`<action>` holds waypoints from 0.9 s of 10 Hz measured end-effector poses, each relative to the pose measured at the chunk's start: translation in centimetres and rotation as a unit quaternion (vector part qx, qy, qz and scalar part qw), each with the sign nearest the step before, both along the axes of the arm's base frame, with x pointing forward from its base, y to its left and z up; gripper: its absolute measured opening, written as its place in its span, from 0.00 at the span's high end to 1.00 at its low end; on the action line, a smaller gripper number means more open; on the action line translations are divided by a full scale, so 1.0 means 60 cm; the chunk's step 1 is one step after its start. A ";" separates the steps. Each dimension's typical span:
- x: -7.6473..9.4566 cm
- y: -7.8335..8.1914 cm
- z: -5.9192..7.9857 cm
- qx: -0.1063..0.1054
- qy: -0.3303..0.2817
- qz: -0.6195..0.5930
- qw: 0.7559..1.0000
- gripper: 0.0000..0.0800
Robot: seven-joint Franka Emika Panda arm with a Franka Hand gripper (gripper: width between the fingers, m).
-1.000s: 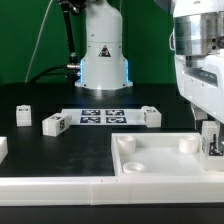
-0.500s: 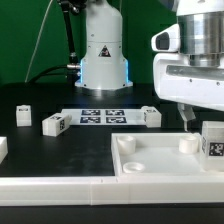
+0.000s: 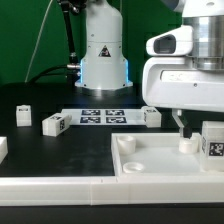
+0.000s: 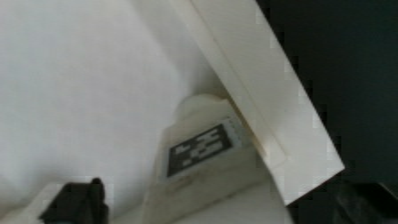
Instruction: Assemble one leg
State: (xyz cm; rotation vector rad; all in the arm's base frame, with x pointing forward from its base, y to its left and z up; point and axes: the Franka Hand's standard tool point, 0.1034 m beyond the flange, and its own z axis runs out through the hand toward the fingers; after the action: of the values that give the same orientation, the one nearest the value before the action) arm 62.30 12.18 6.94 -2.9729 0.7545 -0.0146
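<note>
A leg (image 3: 213, 141), a small white block with a marker tag, stands upright at the near right corner of the large white square piece (image 3: 160, 168). My gripper (image 3: 183, 127) hangs above that leg, open and empty. In the wrist view the same leg (image 4: 203, 150) sits against the piece's raised rim (image 4: 267, 90), and one dark finger (image 4: 73, 203) shows on each side of it. Three more legs lie on the table: two at the exterior view's left (image 3: 24, 115), (image 3: 54, 124) and one behind the piece (image 3: 151, 116).
The marker board (image 3: 103, 115) lies at the back middle of the table, in front of the robot's base (image 3: 103, 60). Another white part (image 3: 3, 148) shows at the left edge. A white rail (image 3: 60, 188) runs along the front.
My gripper stayed open and turned above the leg at the right corner. The leg stays standing where it was.
</note>
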 end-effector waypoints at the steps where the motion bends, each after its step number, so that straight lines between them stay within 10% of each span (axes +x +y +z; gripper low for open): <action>1: 0.000 -0.002 0.000 -0.003 -0.003 0.041 0.999 0.19; 6: 0.003 -0.018 -0.001 -0.009 -0.013 0.177 0.984 0.22; 9: 0.003 -0.018 -0.001 -0.008 -0.012 0.163 0.986 0.64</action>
State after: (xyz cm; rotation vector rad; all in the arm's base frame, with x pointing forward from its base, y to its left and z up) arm 62.48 11.07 6.87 -3.0655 0.2583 -0.0372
